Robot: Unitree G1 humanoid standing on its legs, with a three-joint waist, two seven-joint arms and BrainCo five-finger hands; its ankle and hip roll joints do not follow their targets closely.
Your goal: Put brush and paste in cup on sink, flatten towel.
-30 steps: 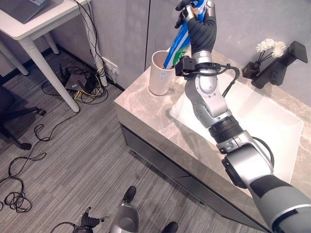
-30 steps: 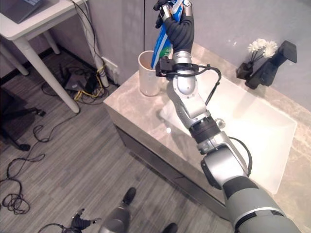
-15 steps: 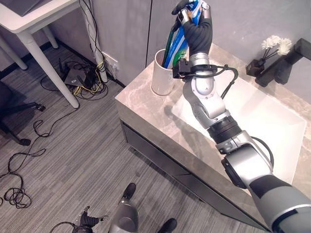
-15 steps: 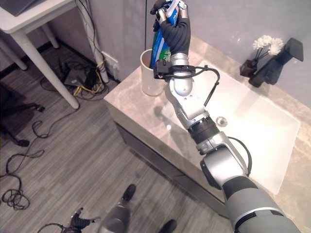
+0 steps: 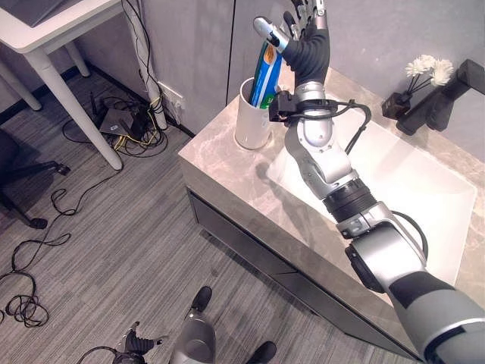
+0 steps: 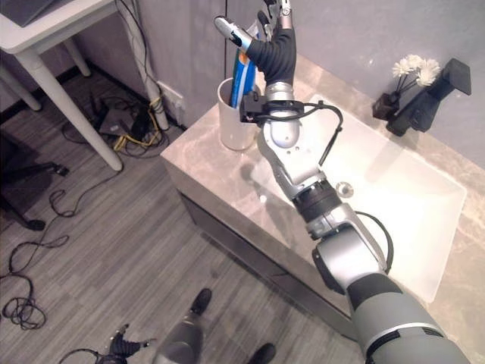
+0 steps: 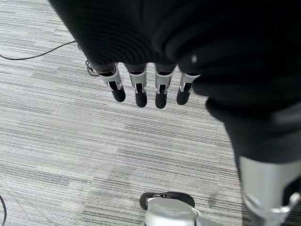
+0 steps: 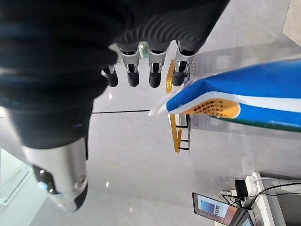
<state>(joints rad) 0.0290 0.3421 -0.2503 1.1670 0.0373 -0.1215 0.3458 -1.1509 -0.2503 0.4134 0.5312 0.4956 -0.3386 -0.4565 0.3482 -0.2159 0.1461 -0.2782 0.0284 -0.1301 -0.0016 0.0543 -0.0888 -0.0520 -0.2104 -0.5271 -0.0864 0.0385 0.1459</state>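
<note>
On the marble counter's left corner, beside the white sink (image 5: 424,189), stands a white cup (image 5: 251,114). A blue tube of paste (image 5: 265,73) stands tilted in the cup, its top leaning out above the rim. The right hand (image 5: 303,38) is raised just above the tube, fingers (image 8: 154,70) spread straight and apart, holding nothing. The left hand (image 7: 155,56) hangs over the grey floor (image 7: 56,141), fingers straight.
</note>
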